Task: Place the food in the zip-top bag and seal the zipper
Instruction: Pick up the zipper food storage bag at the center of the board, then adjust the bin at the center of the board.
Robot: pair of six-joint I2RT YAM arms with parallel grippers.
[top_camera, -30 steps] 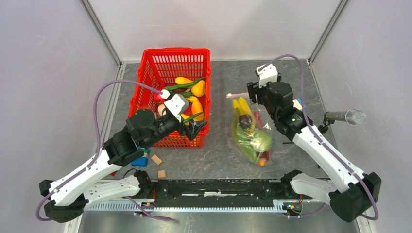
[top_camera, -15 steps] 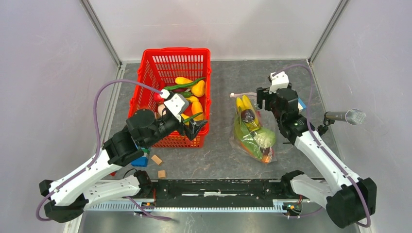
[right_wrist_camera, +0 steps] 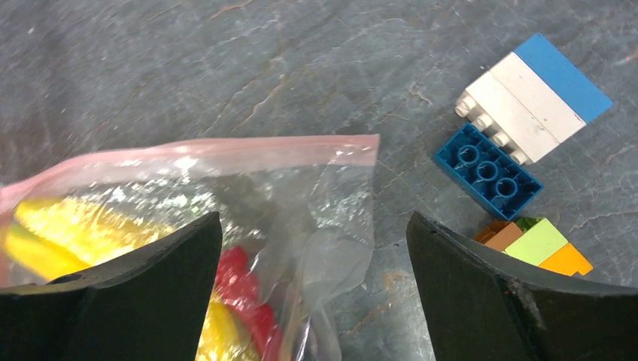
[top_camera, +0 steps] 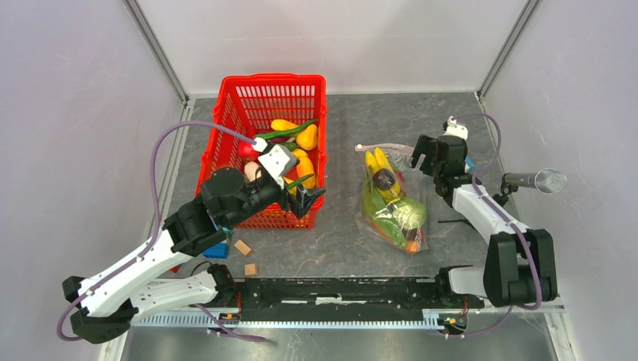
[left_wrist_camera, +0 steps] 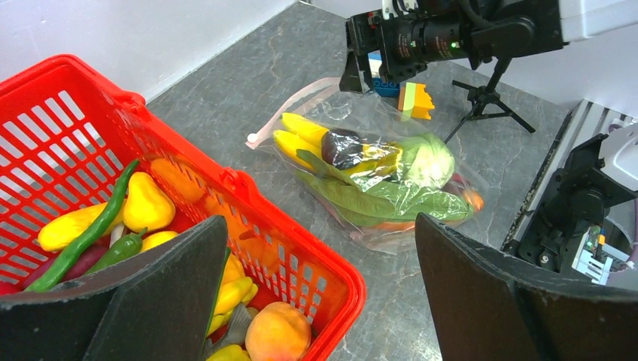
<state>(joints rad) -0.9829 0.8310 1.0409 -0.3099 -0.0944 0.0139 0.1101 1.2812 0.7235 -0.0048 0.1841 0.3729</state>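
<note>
The clear zip-top bag lies flat right of centre, holding yellow bananas, a green cabbage ball and red and orange pieces. Its pink zipper strip runs along the far mouth edge and also shows in the right wrist view. My right gripper is open and empty, low over the bag's right mouth corner. My left gripper is open and empty above the near right corner of the red basket. More food lies in that basket: yellow pieces, a green pepper and a peach.
Building blocks lie right of the bag's mouth. Small blocks lie near the left arm. A microphone on a small tripod stands at the right. Walls close off the back and both sides.
My right gripper has moved right, from over the bag's mouth to its right corner, and the arm has swung outward. The bag shifted slightly right. The left arm has barely moved.
</note>
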